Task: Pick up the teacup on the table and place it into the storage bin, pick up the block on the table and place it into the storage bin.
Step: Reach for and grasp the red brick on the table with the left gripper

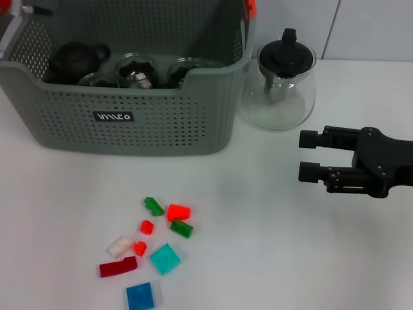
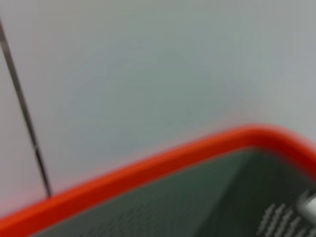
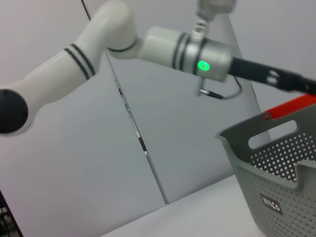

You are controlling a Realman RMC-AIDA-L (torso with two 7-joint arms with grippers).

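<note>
My right gripper (image 1: 308, 155) hangs spread and empty, blocks (image 1: 179, 212) well off ahead of its tips (light, stiff, slippery plastic), best pinched across flat sides.

I see a matt perforated plastic storage bin (image 1: 148, 123), a clear glossy glass teapot (image 1: 279, 90) beside it, and a smooth white surface (image 1: 271, 245).

R gripper (image 1: 308, 155) at right side of head view, well above the table, fingers pointing toward robot's left, level, spread apart w/ a gap between, nothing held. L arm (image 3: 113, 34) raised high, elbow bent, wrist w/ green light; L gripper itself barely seen at top-left corner.
</note>
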